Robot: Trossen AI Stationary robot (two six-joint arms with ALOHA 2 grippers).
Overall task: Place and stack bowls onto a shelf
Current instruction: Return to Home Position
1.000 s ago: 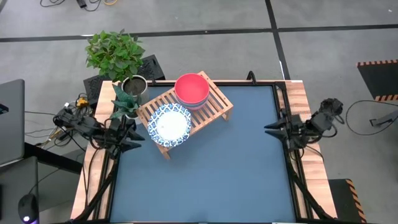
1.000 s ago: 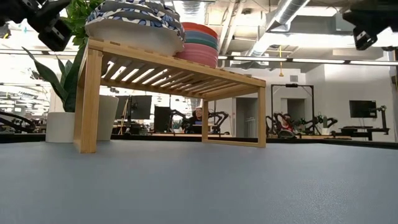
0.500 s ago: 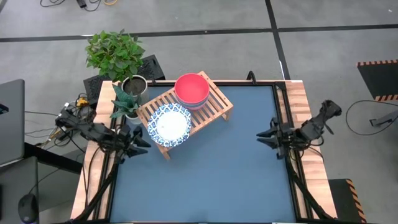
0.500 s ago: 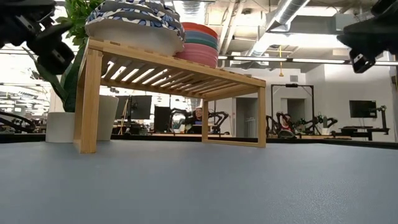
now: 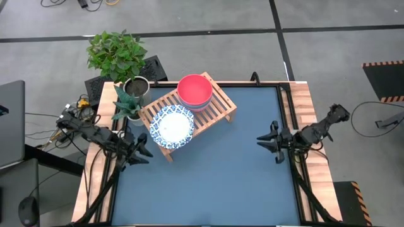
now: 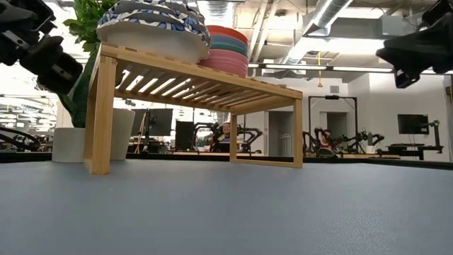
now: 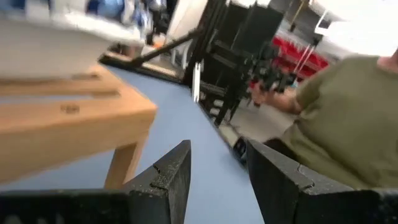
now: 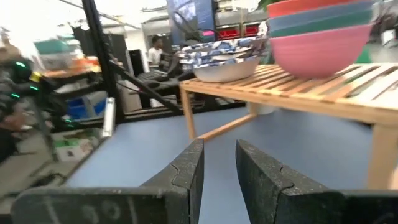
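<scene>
A stack of plain bowls, red on top (image 5: pixel 194 90), stands on the far end of the wooden slatted shelf (image 5: pixel 218 110). In the right wrist view the stack's lowest bowl is pink (image 8: pixel 317 31). A stack of white dishes with blue patterned rims (image 5: pixel 172 126) sits on the shelf's near-left end. My left gripper (image 5: pixel 146 145) hangs open above the table, just left of the shelf's near corner (image 7: pixel 62 118). My right gripper (image 5: pixel 262 141) is open with a narrow gap, above the table to the right of the shelf. Neither holds anything.
A leafy plant (image 5: pixel 117 53), a metal pot (image 5: pixel 136 87) and a small plant (image 5: pixel 126 104) stand at the table's far-left corner beside the shelf. A person in an olive shirt (image 7: pixel 348 124) shows beyond the table. Blue tabletop (image 5: pixel 214 183) spreads between the arms.
Both grippers have come in from the table's side edges. The left one has moved rightward and toward the near edge, beside the shelf's corner. The right one has moved leftward and slightly nearer. The bowls, dishes and shelf have stayed put.
</scene>
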